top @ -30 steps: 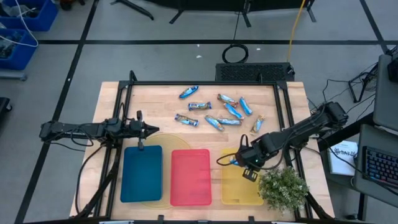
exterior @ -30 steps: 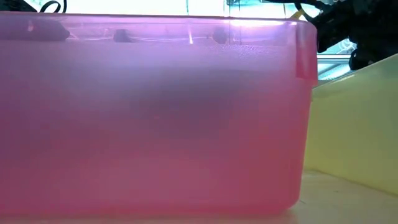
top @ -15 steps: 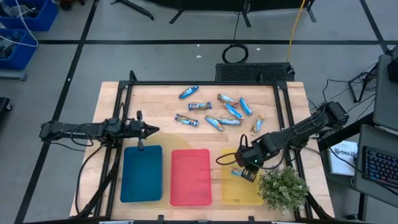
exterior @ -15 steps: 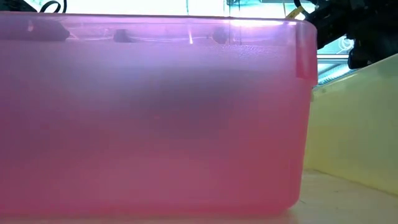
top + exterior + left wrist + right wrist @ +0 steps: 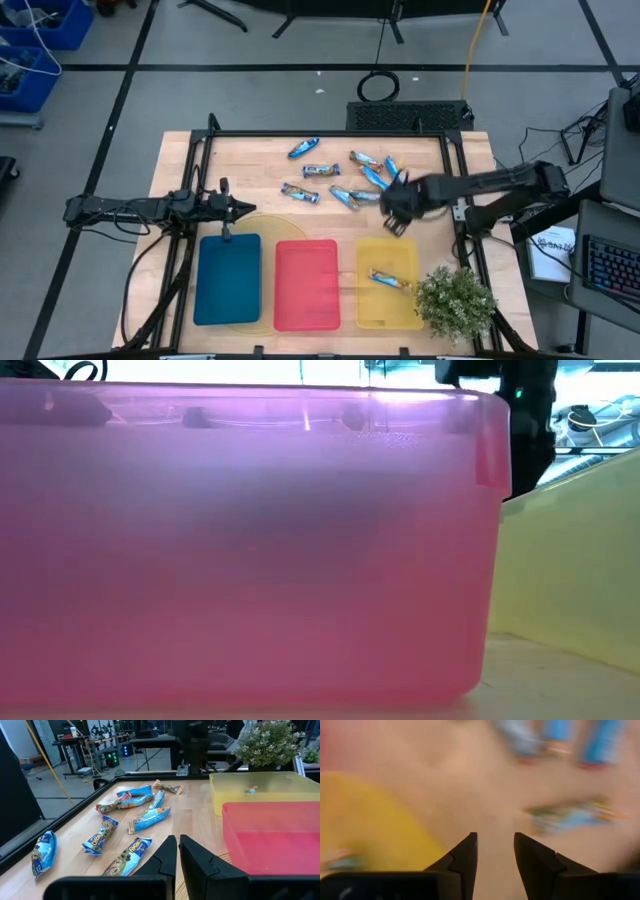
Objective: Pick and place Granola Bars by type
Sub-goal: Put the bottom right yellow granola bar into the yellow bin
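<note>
Several granola bars [image 5: 350, 180] in blue wrappers lie loose on the far half of the wooden table; they also show in the left wrist view [image 5: 145, 815]. One bar [image 5: 388, 280] lies flat inside the yellow tray [image 5: 400, 310]. My right gripper [image 5: 392, 212] hovers open just beyond the yellow tray's far edge, beside the loose bars, with nothing between its fingers [image 5: 465, 857]. My left gripper [image 5: 245, 210] waits shut at the table's left, above the blue tray's [image 5: 227, 280] far edge.
A red tray [image 5: 306, 285] stands between the blue and yellow trays; its wall [image 5: 250, 550] fills the low view. A potted plant [image 5: 455, 305] stands at the near right corner. Black frame rails run along the table's left and right sides.
My right gripper has let go of a bar, which now lies in the yellow tray. It has risen and gone quickly toward the table's far edge, up to the loose bars.
</note>
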